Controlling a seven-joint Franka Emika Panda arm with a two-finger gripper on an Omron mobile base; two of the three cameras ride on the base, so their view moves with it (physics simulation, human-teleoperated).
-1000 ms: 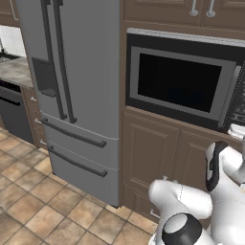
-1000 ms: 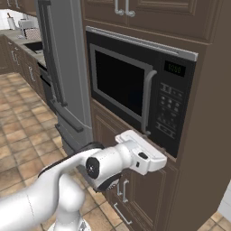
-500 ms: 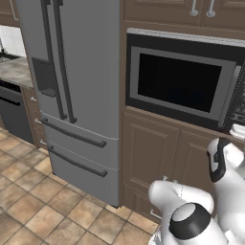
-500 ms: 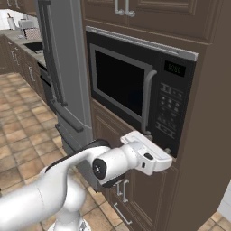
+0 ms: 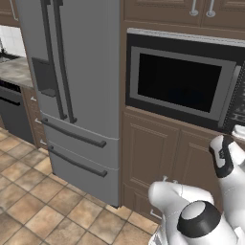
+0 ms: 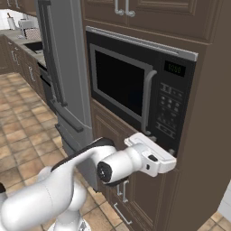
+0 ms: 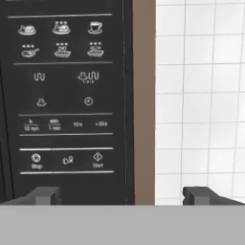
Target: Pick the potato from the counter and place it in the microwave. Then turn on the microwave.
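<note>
The microwave [image 5: 179,83] [image 6: 122,85] is built into brown cabinets, and its dark glass door is shut. The potato is hidden. My gripper [image 6: 170,152] [image 7: 123,196] is held level just in front of the lower end of the button panel [image 6: 171,108] [image 7: 62,95]. It is open, with nothing between its fingertips [image 7: 45,195]. In the hand view the Start button [image 7: 97,158] sits slightly left of the gap between the tips, which straddle the panel's right edge. The counter [image 5: 14,72] [image 6: 27,43] lies far off to the left.
A tall grey fridge [image 5: 72,72] [image 6: 63,58] stands left of the microwave. Brown cabinet doors [image 5: 153,158] run below it. A white tiled wall [image 7: 201,95] shows right of the cabinet's brown side [image 7: 143,95]. Brown floor tiles [image 5: 33,201] lie to the left.
The hand has crept a little forward and to the right, closer to the button panel. The jaws have stayed open.
</note>
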